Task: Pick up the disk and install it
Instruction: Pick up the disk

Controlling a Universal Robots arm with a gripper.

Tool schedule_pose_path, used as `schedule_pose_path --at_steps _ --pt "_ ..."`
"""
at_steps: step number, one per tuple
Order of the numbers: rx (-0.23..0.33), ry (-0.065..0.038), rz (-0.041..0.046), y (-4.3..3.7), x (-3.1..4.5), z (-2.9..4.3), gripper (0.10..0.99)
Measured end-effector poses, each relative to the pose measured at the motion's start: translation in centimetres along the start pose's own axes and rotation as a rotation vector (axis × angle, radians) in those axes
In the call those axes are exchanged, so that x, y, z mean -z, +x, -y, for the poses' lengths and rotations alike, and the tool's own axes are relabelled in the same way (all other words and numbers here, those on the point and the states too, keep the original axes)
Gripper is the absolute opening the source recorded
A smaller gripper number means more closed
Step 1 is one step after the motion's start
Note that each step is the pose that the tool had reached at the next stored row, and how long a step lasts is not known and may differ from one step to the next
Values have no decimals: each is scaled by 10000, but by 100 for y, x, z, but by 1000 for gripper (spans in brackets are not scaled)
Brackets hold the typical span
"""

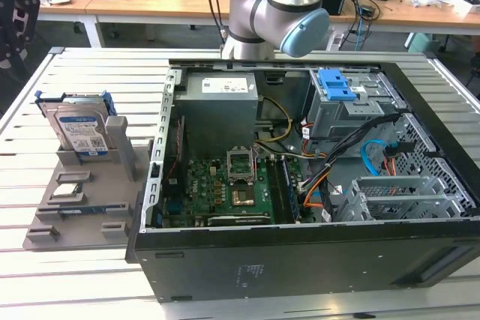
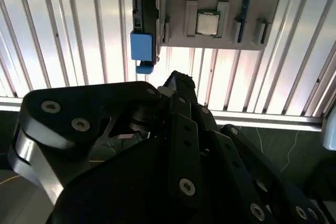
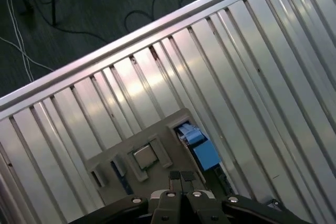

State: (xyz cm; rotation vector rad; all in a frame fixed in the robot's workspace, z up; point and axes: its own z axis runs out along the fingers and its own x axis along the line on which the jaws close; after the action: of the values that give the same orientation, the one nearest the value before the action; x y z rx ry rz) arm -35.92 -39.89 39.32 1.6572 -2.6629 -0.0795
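The disk (image 1: 79, 134) stands upright in a grey holder (image 1: 105, 185), at nine o'clock from the open computer case (image 1: 300, 185) in the exterior view. In the first wrist view the gripper (image 3: 181, 176) hovers empty with its fingers pressed together, and the disk is near but clear of them.

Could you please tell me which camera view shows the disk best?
The exterior view: the disk stands upright in the grey holder, its labelled face toward the camera. Both wrist views catch it edge-on, mainly its blue rail.
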Motion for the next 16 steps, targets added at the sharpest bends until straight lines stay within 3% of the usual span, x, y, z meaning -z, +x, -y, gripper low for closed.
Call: schedule_pose_path --at_steps 10,16 --pt "1188 -27 -54 0 0 0 106" --pt "2257 -53 -102 0 0 0 106"
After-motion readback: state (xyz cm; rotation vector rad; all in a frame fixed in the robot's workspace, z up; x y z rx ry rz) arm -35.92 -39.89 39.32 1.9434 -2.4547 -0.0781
